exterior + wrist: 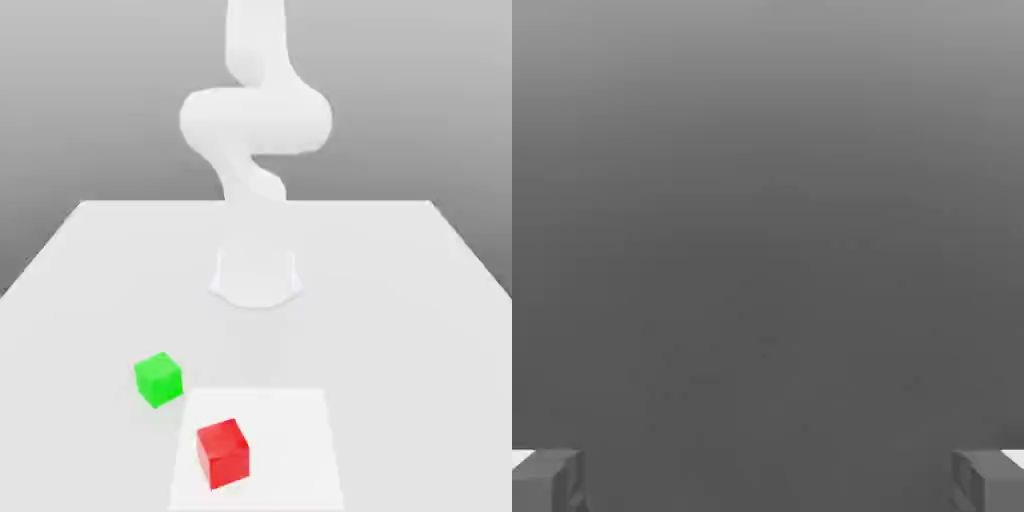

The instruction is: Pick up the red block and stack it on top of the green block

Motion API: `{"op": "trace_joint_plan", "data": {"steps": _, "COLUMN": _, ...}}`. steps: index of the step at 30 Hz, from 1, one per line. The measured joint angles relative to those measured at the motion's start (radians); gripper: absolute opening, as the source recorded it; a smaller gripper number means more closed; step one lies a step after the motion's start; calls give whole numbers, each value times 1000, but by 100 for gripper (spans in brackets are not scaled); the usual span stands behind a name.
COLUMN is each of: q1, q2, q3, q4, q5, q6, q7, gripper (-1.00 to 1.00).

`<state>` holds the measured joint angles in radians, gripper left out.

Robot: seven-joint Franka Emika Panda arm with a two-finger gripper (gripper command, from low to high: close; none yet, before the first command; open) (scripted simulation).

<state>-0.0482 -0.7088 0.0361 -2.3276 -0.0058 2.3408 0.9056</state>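
A small bright red block (222,452) rests on a lighter square patch near the table's front edge. The green block (158,378) sits a short way behind it, toward the exterior view's left, apart from it. The white arm (255,130) rises from its base at the middle of the table and goes up out of the picture. In the hand view my gripper (768,480) is open: its two grey fingertips (547,478) stand wide apart against plain grey background, with nothing between them.
The white table (400,300) spreads around the arm's round base (255,280). The paler square patch (290,450) lies at the front, under the red block.
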Motion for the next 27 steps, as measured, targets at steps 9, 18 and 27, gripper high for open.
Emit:
{"op": "trace_joint_plan", "data": {"steps": 9, "q1": -152, "q2": 332, "q3": 115, "q4": -100, "q5": -43, "q6": 148, "q7": 400, "gripper": 0}}
{"op": "trace_joint_plan", "data": {"steps": 18, "q1": -227, "q2": 660, "q3": 149, "q4": -199, "q5": -90, "q6": 294, "q7": 796, "gripper": 0}}
{"op": "trace_joint_plan", "data": {"steps": 27, "q1": -199, "q2": 979, "q3": 99, "q4": -237, "q5": -109, "q6": 492, "q7": 1028, "gripper": 0}}
